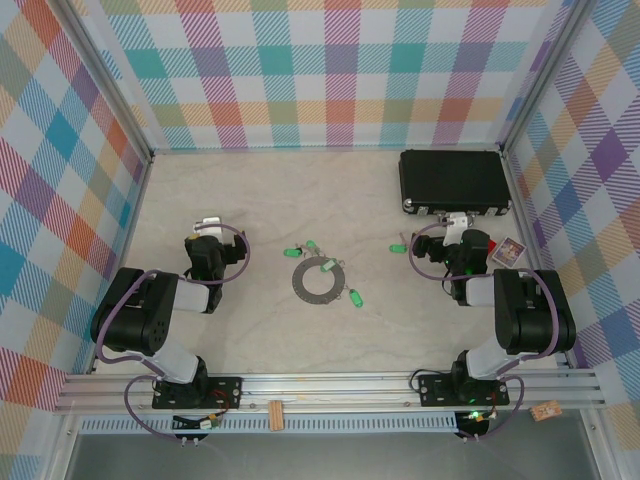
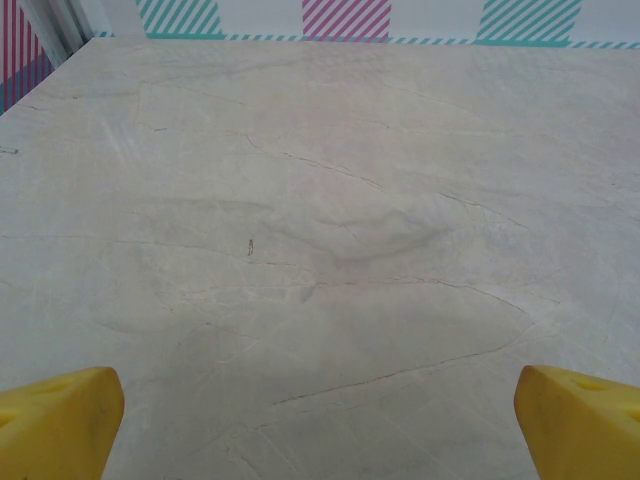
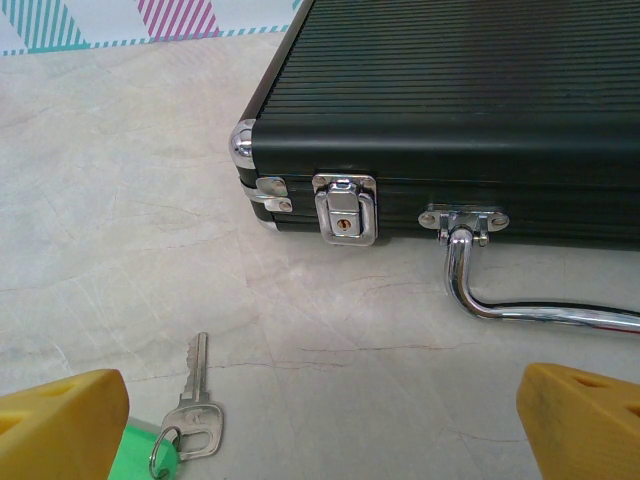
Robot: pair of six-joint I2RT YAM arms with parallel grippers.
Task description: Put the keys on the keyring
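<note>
The grey keyring (image 1: 318, 281) lies flat in the middle of the table. Around it are several small keys with green tags: two (image 1: 303, 247) just behind it, one (image 1: 327, 266) at its rim, one (image 1: 351, 296) to its right. A further key (image 1: 397, 246) lies near my right gripper (image 1: 457, 225); in the right wrist view this silver key (image 3: 198, 400) with its green tag (image 3: 140, 455) sits beside the left yellow fingertip (image 3: 60, 425). My right gripper (image 3: 320, 430) is open over bare table. My left gripper (image 1: 208, 224), left of the ring, is open and holds nothing, yellow fingertips (image 2: 55, 425) wide apart.
A black ribbed case (image 1: 454, 180) with chrome latch (image 3: 345, 208) and handle (image 3: 520, 300) lies shut at the back right, just beyond my right gripper. A small patterned card (image 1: 508, 251) rests by the right wall. Chequered walls enclose the table on three sides.
</note>
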